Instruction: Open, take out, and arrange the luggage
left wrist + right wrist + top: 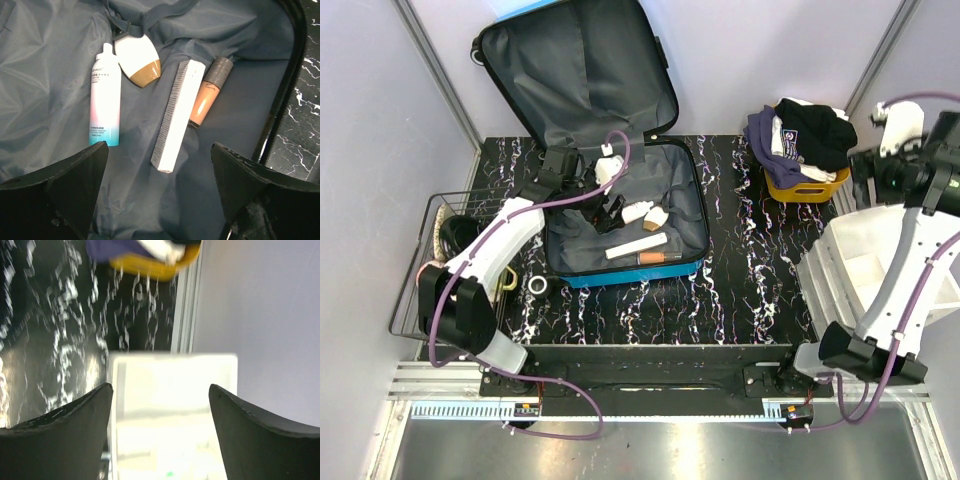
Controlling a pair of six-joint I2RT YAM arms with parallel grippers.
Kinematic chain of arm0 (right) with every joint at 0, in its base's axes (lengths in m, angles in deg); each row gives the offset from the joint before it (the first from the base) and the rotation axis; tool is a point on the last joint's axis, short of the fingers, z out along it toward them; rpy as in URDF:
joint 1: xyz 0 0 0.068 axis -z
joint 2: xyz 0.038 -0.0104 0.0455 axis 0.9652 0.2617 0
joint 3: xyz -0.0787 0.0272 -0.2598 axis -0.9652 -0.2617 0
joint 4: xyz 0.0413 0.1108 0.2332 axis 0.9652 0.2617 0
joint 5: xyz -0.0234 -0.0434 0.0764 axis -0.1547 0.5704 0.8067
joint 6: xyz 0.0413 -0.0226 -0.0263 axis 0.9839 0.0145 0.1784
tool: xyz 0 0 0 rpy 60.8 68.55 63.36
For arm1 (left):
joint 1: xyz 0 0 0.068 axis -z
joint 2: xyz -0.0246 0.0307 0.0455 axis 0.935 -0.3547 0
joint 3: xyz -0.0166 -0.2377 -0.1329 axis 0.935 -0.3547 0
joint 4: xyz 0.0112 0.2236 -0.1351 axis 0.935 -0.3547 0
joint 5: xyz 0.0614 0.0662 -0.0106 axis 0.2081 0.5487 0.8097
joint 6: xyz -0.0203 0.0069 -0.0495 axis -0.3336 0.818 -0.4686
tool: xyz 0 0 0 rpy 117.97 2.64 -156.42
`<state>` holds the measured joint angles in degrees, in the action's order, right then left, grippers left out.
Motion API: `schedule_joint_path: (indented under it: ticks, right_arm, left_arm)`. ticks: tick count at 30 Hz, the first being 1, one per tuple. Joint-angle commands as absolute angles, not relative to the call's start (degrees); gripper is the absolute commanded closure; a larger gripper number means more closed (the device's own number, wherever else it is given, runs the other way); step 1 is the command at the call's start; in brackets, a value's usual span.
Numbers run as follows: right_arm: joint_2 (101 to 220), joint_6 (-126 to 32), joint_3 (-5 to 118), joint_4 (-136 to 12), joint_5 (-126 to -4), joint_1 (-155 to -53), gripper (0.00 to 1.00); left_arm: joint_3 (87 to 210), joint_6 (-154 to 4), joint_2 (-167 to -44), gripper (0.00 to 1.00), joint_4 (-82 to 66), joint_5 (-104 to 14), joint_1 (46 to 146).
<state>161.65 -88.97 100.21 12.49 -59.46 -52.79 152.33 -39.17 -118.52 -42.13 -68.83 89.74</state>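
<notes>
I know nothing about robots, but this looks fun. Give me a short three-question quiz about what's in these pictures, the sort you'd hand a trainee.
1. True or false: the luggage is zipped shut.
2. The cap of the peach tube is: A) red, B) grey, C) green.
3. In the left wrist view, how many loose items lie on the luggage lining?

Key
1. False: the lid stands open.
2. B.
3. Four: the tube, a pink-and-teal bottle, a white-and-tan oval case and a long white box.
</notes>
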Motion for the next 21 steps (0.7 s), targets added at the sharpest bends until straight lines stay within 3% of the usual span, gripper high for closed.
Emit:
schedule_joint_path:
  ticks: [1,9,21]
  right_arm:
    - [157.2,-94.4,86.3,31.3,-62.7,-48.8,0.19]
    - [156.9,-95.1,72.2,19.5,-63.0,-47.4,0.32]
    - [154.9,-92.4,60.8,1.3,-51.2,-47.2,0.33]
  left_arm:
    - [151.2,-40.6,-114.0,0.11,-38.1,-73.0,90.6]
    - [150.2,-41.8,-112.5,0.11,-37.2,-73.4,91.3]
    - [147.6,-41.0,-109.4,0.11,-37.7,-72.1,91.2]
